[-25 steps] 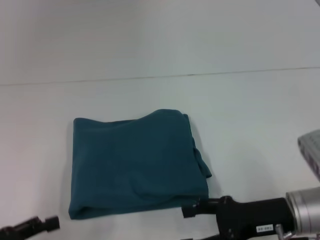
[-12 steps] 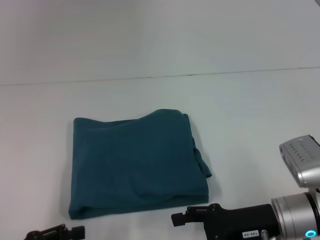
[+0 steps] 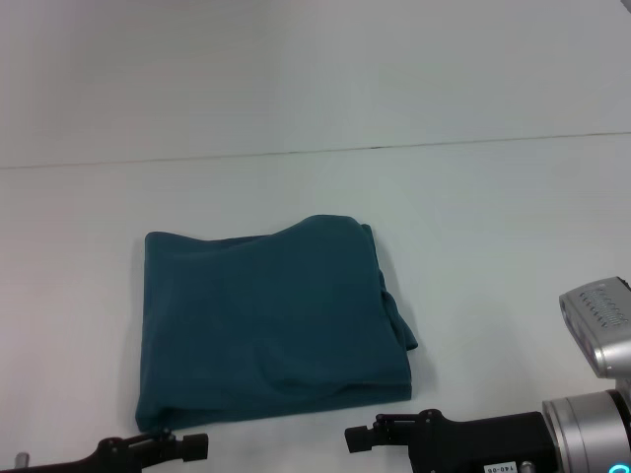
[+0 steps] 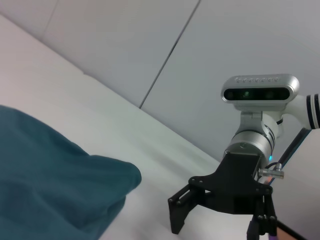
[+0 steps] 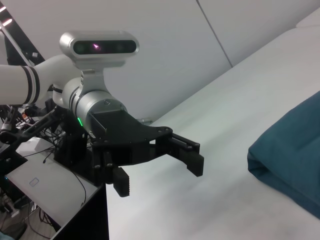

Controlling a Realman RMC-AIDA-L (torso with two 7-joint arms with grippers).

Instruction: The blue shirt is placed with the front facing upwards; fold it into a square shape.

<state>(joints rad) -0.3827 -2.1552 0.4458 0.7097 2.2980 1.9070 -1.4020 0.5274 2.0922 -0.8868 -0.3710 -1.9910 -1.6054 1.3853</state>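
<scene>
The blue shirt (image 3: 271,320) lies folded into a rough square on the white table, with plain teal fabric on top and a small flap sticking out at its right edge. Its corner also shows in the left wrist view (image 4: 55,185) and the right wrist view (image 5: 295,160). My left gripper (image 3: 192,445) hovers just in front of the shirt's near-left corner. The right wrist view shows this left gripper (image 5: 160,174) open and empty. My right gripper (image 3: 357,439) sits off the near-right corner. It appears open and empty in the left wrist view (image 4: 215,230).
The white table (image 3: 493,217) stretches behind and to the right of the shirt, with a seam line (image 3: 315,151) across the back. A desk with cables and a flat grey device (image 5: 35,185) stands beyond the table edge.
My left gripper has slid right along the table's front edge toward the shirt's near-left corner. My right gripper has dropped back a little from the shirt. The shirt has not moved.
</scene>
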